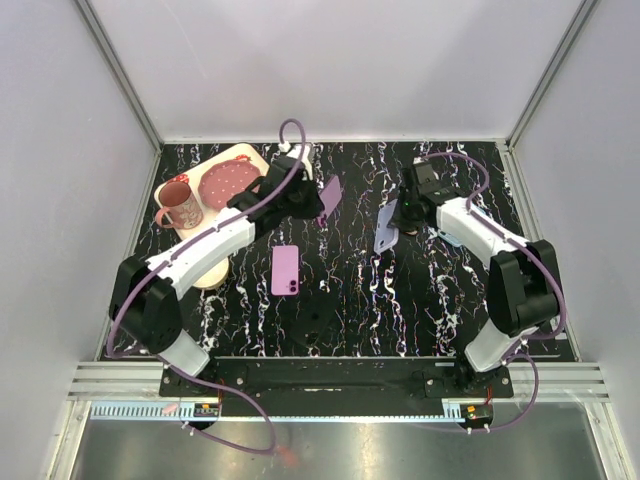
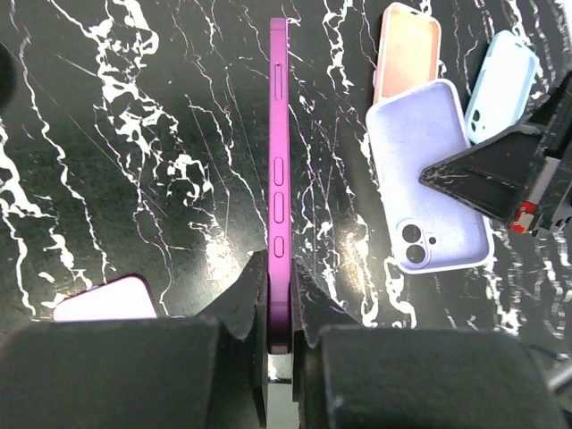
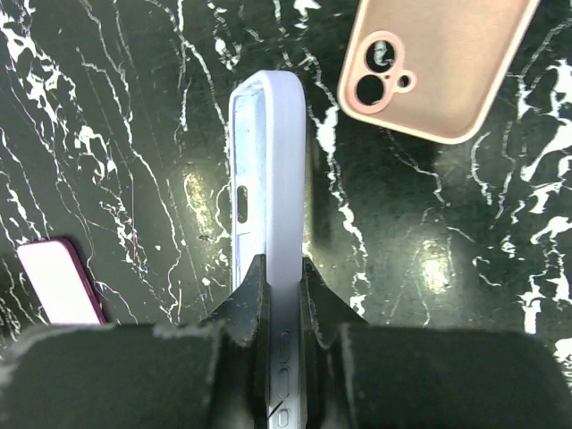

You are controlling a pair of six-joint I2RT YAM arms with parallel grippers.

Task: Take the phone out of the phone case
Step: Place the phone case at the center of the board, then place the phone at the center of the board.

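the table [image 1: 350,300] is black with white marble veins. at frame centre the phone [image 2: 279,179] is magenta-purple and the case [image 3: 268,179] pale lavender. upper right, a second case [image 3: 438,63] is peach-pink and a third case [image 2: 500,85] light blue.

"What is everything resting on?"

"A black table [image 1: 350,300], veined all over with white like marble."

"And lying straight on it?"

"Near the middle, a purple phone [image 1: 285,270] lies flat with its back and camera lenses turned up. In the far left corner sits a pale wooden board [image 1: 245,155], set at a slant to the table's edges."

"Anything over on the right?"

"Two cases, flat on the surface and just beside each other: a peach case [image 3: 438,67] and a light blue case [image 2: 502,85]. Both lie well apart from the phone."
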